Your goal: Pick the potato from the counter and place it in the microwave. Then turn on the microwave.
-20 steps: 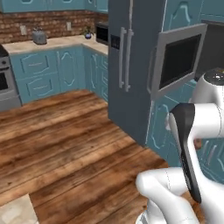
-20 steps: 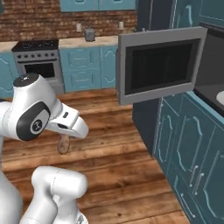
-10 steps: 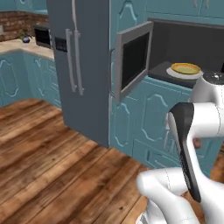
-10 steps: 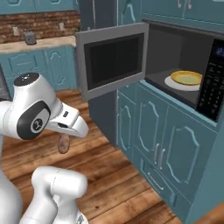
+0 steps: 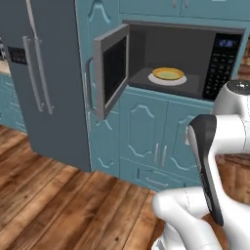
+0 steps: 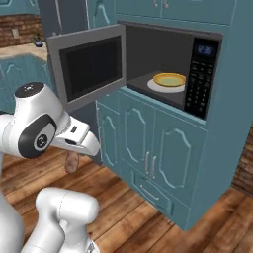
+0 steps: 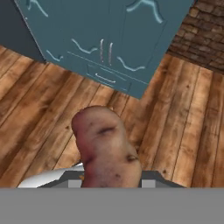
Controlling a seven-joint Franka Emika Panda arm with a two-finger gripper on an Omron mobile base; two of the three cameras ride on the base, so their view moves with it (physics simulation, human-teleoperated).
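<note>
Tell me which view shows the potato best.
The hand view: the potato sits close up, spots and dents clear. The right base view shows a small tan lump under the arm.

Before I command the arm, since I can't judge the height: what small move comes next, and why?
Probably raise the claw toward the open microwave. It is shut on the potato and hangs low above the floor, well below the cavity, where a yellow dish already sits.

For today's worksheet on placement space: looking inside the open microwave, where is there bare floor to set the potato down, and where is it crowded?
Inside the microwave, bare floor lies left of the yellow dish, towards the swung-open door, and in a strip along the front edge. The middle is crowded by the dish. The gripper holds the potato.
</note>
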